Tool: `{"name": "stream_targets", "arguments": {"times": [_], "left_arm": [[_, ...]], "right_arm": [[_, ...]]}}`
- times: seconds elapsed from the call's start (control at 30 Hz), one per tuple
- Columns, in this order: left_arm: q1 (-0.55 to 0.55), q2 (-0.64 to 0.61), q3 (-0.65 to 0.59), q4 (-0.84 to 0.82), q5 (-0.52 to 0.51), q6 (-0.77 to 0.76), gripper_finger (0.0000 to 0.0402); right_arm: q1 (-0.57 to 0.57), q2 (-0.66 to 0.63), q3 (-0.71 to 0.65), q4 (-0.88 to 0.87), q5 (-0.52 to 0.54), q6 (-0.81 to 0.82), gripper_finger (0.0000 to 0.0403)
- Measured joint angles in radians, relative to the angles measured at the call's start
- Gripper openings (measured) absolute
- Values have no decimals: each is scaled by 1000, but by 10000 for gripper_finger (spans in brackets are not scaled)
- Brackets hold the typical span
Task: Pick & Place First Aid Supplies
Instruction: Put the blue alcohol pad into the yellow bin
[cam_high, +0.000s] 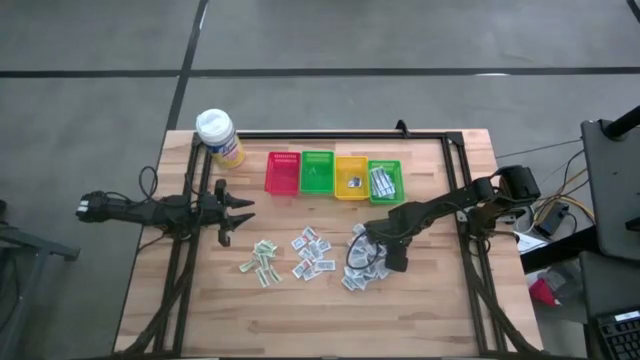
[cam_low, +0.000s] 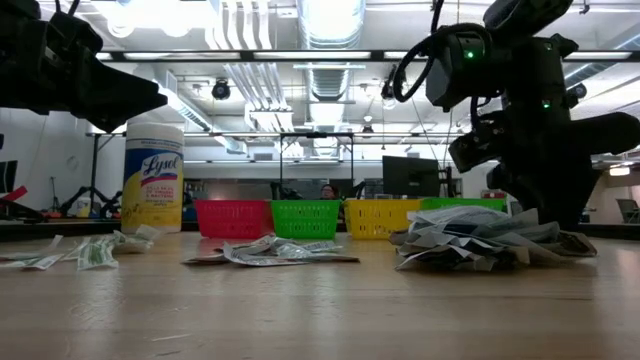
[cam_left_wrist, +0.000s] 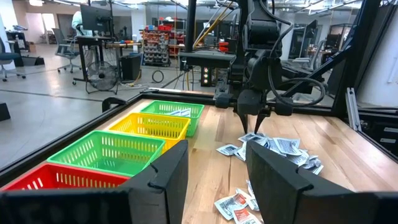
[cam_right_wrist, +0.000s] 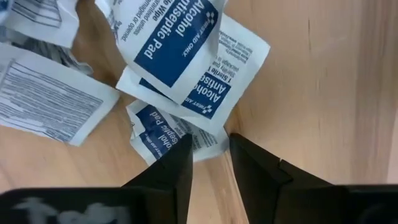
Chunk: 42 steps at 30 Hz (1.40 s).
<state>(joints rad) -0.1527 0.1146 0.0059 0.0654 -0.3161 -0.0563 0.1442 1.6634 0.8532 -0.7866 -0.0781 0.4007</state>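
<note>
Small white packets lie flat on the wooden table in three groups. There is a heap with blue print (cam_high: 362, 262) (cam_low: 480, 238) on the right, a middle group (cam_high: 312, 252) and a green-printed group (cam_high: 260, 262) on the left. My right gripper (cam_high: 385, 255) (cam_right_wrist: 211, 158) points down at the right edge of the heap, open by a narrow gap. A blue-printed packet's corner (cam_right_wrist: 202, 142) lies just ahead of its fingertips. My left gripper (cam_high: 235, 215) (cam_left_wrist: 217, 180) waits open and level at the table's left. My right gripper comes at the heap from above, pointing down, with its fingers on either side of one packet's corner (cam_right_wrist: 202, 142). I cannot tell whether they touch it. The packet lies on the table among the others.
Red (cam_high: 283, 172), green (cam_high: 317, 172), yellow (cam_high: 351, 176) and a second green basket (cam_high: 385, 180) stand in a row near the far edge. The last one holds several packets. A yellow canister with a white cap (cam_high: 218, 136) stands at the far left corner. Bare wood lies toward the near edge.
</note>
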Motion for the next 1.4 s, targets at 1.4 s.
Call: {"name": "stream_targets", "arguments": {"times": [1.4], "left_arm": [[0, 3, 0, -4, 0, 4, 158]], "right_arm": [[26, -187, -7, -114, -91, 26, 143]]}}
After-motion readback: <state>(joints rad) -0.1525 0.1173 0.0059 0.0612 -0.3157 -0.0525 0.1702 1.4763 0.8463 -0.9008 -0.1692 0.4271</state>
